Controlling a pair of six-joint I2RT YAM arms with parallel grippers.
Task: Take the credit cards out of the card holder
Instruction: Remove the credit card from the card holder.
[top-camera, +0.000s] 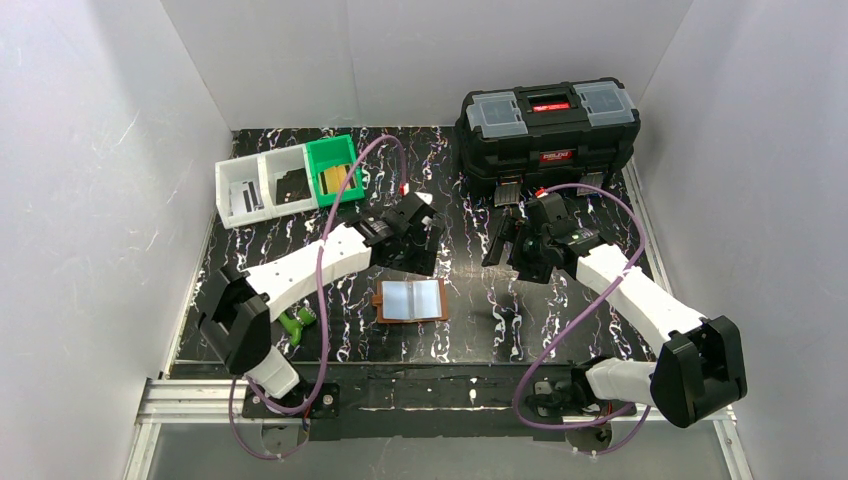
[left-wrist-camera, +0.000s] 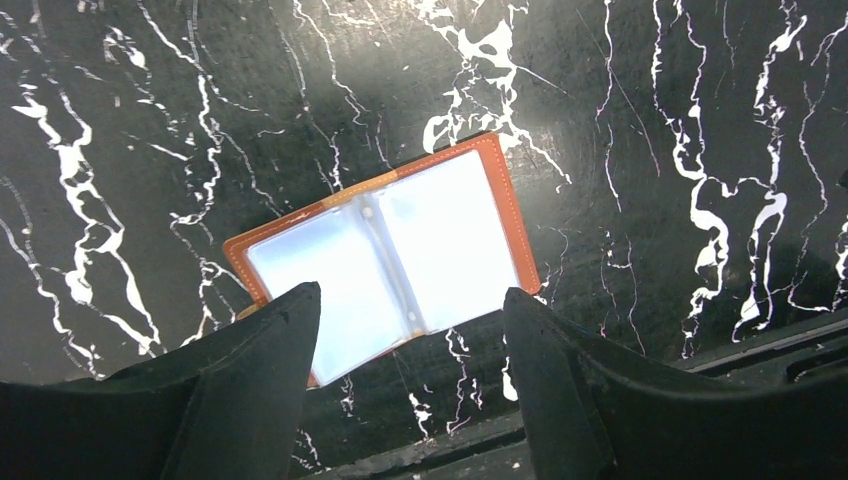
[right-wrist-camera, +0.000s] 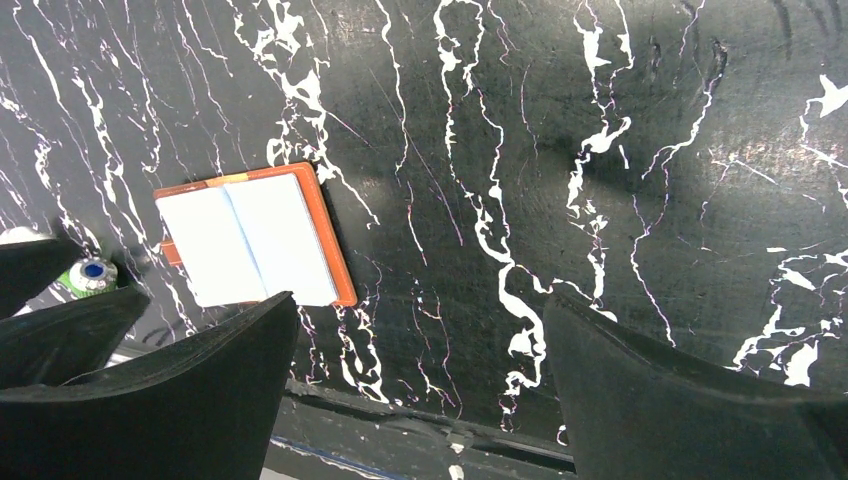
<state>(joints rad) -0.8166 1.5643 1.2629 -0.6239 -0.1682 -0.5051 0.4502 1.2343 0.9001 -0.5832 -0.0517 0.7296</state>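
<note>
The card holder (top-camera: 411, 300) lies open and flat on the black marbled table, with a brown leather rim and glossy pale pockets facing up. It also shows in the left wrist view (left-wrist-camera: 390, 255) and the right wrist view (right-wrist-camera: 250, 248). Glare on the pockets hides any credit cards; apart from the holder, I see card-like items in the bins at the back left. My left gripper (top-camera: 426, 238) is open and empty, above and just behind the holder (left-wrist-camera: 410, 295). My right gripper (top-camera: 500, 245) is open and empty, to the holder's right over bare table (right-wrist-camera: 420, 300).
A big black toolbox (top-camera: 548, 125) stands at the back right. Two white bins (top-camera: 262, 186) and a green bin (top-camera: 333, 167) with small items sit at the back left. A small green object (top-camera: 298, 320) lies left of the holder.
</note>
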